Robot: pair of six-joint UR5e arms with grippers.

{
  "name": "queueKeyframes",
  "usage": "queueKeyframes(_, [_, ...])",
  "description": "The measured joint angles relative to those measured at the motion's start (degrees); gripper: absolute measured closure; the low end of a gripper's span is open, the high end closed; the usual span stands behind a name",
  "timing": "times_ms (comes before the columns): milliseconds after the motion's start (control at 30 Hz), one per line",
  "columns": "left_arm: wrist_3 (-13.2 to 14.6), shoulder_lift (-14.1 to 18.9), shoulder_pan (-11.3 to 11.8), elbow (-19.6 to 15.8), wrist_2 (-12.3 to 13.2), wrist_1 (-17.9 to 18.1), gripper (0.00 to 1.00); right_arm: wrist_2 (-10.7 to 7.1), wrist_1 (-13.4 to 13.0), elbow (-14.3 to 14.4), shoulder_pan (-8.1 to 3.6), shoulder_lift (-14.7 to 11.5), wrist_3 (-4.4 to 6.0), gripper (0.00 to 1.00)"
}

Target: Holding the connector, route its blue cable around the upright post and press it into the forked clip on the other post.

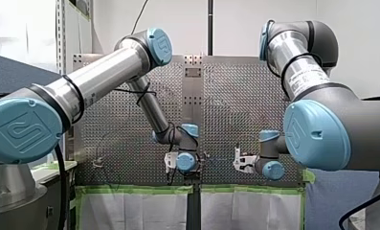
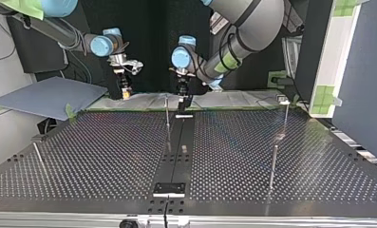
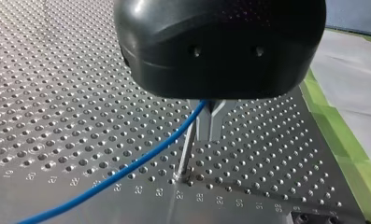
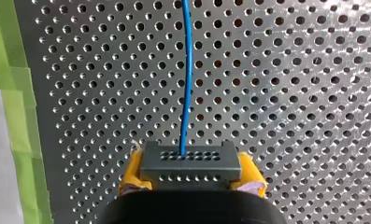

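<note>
My right pincer pinches the connector, my left pincer the blue cable.

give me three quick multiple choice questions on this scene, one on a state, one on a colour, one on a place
1. My right gripper is:
A) open and empty
B) shut on the connector
C) out of view

2. The cable is:
A) red
B) blue
C) black

3. An upright post stands:
A) just ahead of my left gripper
B) beside the connector
C) between my right gripper's jaws

Answers:
1 B, the right wrist view shows its jaws clamped on the connector.
2 B, the cable shows blue in both wrist views.
3 A, the left wrist view shows the post right past its own gripper's body.
</note>
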Motion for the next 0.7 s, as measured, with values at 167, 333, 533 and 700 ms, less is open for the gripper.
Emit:
queueKeyframes(167, [0.0, 0.0, 0.3, 0.3, 0.1, -0.6, 1.0, 0.02, 1.2, -0.7, -0.14, 0.0, -0.08, 1.0])
queueKeyframes(333, [0.0, 0.0, 0.7, 0.4, 0.4, -0.9, 1.0, 0.07, 1.8, -1.0, -0.23, 0.0, -0.13, 1.0])
queueKeyframes(533, [-0.1, -0.3, 1.4, 1.0, 1.3, -1.4, 1.0, 0.11, 1.9, -1.3, -0.32, 0.0, 0.0, 1.0])
queueKeyframes(700, [-0.2, -1.7, 1.7, 2.8, 2.0, -3.0, 1.0, 0.07, 2.0, -1.7, -0.38, 0.0, 0.03, 1.0])
